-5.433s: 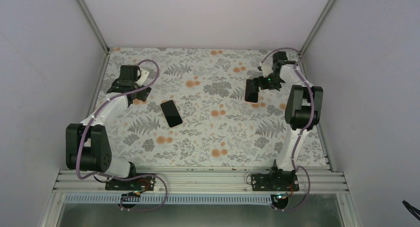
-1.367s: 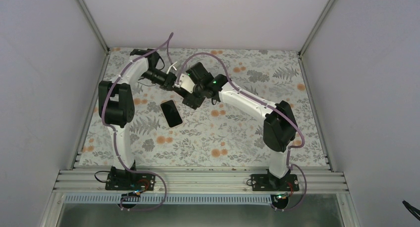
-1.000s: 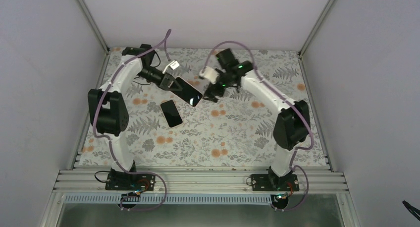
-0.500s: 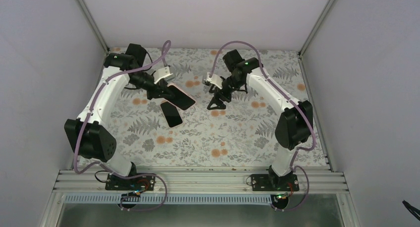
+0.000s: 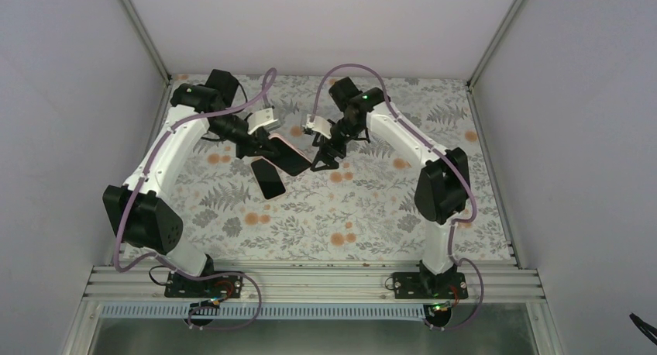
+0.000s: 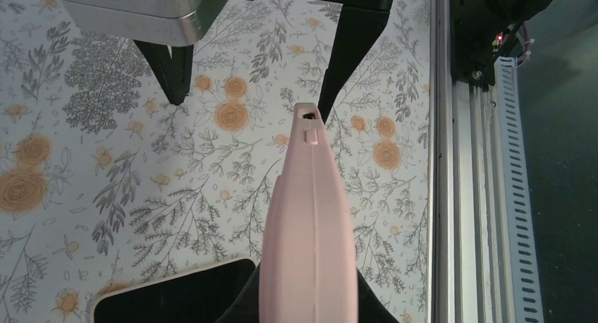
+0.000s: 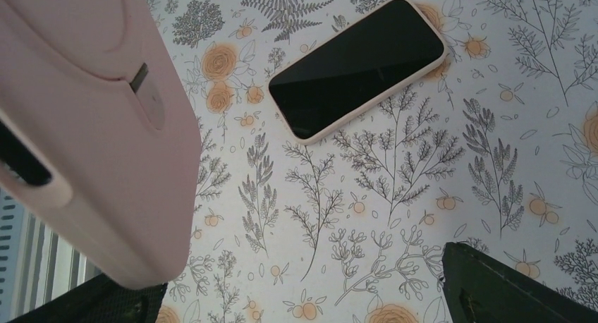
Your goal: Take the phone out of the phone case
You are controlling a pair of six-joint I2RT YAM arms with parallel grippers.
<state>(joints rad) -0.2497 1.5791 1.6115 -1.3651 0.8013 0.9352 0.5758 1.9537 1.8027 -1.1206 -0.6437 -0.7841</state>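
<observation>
Two arms meet over the far-middle of the table (image 5: 372, 208). The left gripper (image 5: 260, 144) is pinched on one end of a pink phone case (image 6: 310, 224) and holds it off the floral surface, tilted. The free end points toward 4 o'clock in the top view. The phone (image 5: 288, 158) is in the case, its dark face up with a pink rim round it.

The right gripper (image 5: 322, 163) sits at about 3 o'clock of the case's free end, fingers spread wide and pointing down, holding nothing. From the left wrist, the case is seen edge-on, with a small cutout and a button at its far tip. One right finger (image 6: 352, 41) ends just beside that tip; I cannot tell if it touches. The other finger (image 6: 173, 72) is well off to the side. From the right wrist, the case fills the left side, by the left finger but not gripped.

A second phone (image 7: 356, 69) lies flat on the table, screen up with a pale rim. It is at about 7 o'clock of the held case, partly under it in the top view. Neither gripper touches it.
</observation>
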